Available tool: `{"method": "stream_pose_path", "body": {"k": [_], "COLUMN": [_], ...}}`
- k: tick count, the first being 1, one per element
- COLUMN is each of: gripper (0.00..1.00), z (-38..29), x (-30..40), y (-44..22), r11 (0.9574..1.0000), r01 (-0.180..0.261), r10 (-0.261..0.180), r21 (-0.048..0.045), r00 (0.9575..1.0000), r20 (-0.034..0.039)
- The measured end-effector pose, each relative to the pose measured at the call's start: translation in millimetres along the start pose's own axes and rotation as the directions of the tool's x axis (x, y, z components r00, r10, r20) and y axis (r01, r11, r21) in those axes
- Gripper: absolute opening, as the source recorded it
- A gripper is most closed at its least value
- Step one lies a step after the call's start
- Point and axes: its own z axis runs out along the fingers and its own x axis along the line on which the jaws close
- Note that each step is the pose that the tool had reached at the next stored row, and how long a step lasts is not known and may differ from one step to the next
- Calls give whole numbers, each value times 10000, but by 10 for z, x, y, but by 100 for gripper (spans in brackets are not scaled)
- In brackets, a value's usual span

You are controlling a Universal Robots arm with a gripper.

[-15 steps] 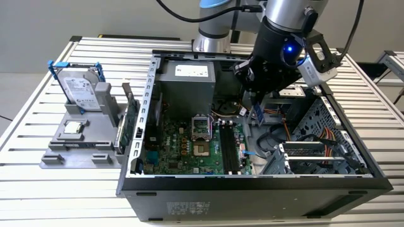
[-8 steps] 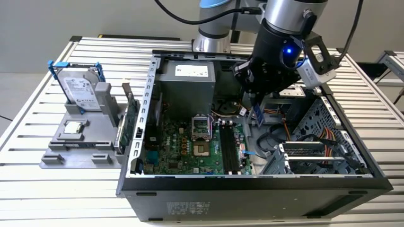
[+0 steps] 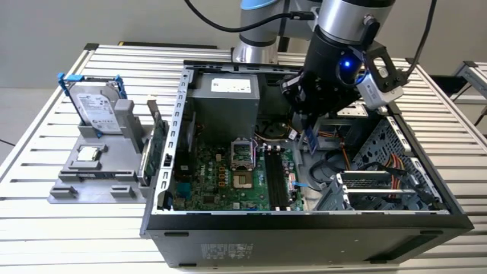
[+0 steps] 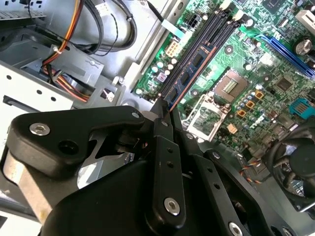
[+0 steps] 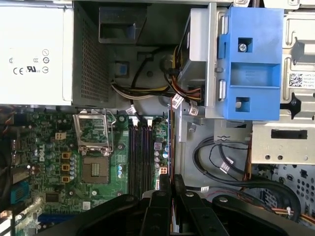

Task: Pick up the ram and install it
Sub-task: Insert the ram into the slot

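While the gripper (image 4: 165, 110) is clamping the ram (image 4: 189, 71) edge-on between its closed fingertips, the stick is hanging above the motherboard (image 4: 256, 83), its length running toward one o'clock in the second wrist view, along the memory slots (image 4: 216, 29). Doing this well probably means keeping the stick parallel to the slot, pressing evenly. Farther off, at nine o'clock in the exterior view, the silver drive (image 3: 97, 108) is standing in its grey holder (image 3: 84, 188).
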Motion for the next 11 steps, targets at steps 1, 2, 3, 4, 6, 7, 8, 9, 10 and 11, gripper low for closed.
{"method": "stream_pose_path", "body": {"k": [1,2,3,4,6,7,8,9,10,11], "gripper": [0,0,0,0,0,0,0,0,0,0], "z": [4,8,12,18,26,30,33,37,40,45], "x": [0,0,0,0,1,0,1,1,1,1], "y": [0,1,1,1,1,1,1,1,1,1], "r11": [10000,10000,10000,10000,10000,10000,10000,10000,10000,10000], "r01": [0,-1,-1,-2,-2,-1,-1,-2,-1,-1], "r10": [0,1,1,2,2,1,1,2,1,1], "r21": [2,4,6,8,10,10,10,9,9,9], "r00": [10000,10000,10000,10000,10000,10000,10000,10000,10000,10000], "r20": [0,0,0,1,0,0,0,0,0,0]}}
